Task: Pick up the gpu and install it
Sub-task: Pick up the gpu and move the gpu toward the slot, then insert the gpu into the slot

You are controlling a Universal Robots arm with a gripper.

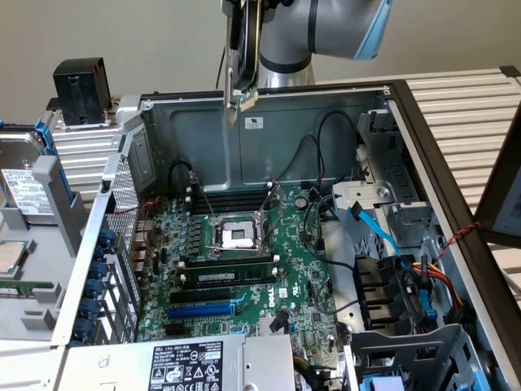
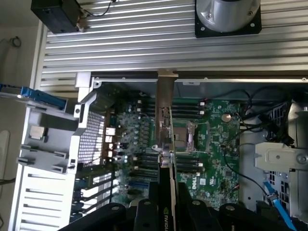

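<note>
The gpu point(image 1: 242, 61) hangs on edge in the air above the back wall of the open computer case point(image 1: 326, 122), its metal bracket pointing down. My gripper point(image 1: 244, 24) is shut on it from above. In the wrist view the gpu point(image 2: 166, 144) runs edge-on from between my gripper point(image 2: 166, 214) out over the green motherboard point(image 2: 211, 144), black shroud near the fingers and bracket at the far end. Well below the card lies the motherboard point(image 1: 301, 269), with its blue expansion slot point(image 1: 202, 309) and black slots toward the exterior view's lower left.
RAM sticks point(image 1: 232, 273) and the CPU socket point(image 1: 238, 235) sit mid-board. A power supply point(image 1: 203, 362) lies at the front, and a drive cage with cables point(image 1: 407, 285) at the exterior view's right. A black box point(image 1: 80, 80) and a hard drive point(image 1: 24, 187) stand left of the case.
</note>
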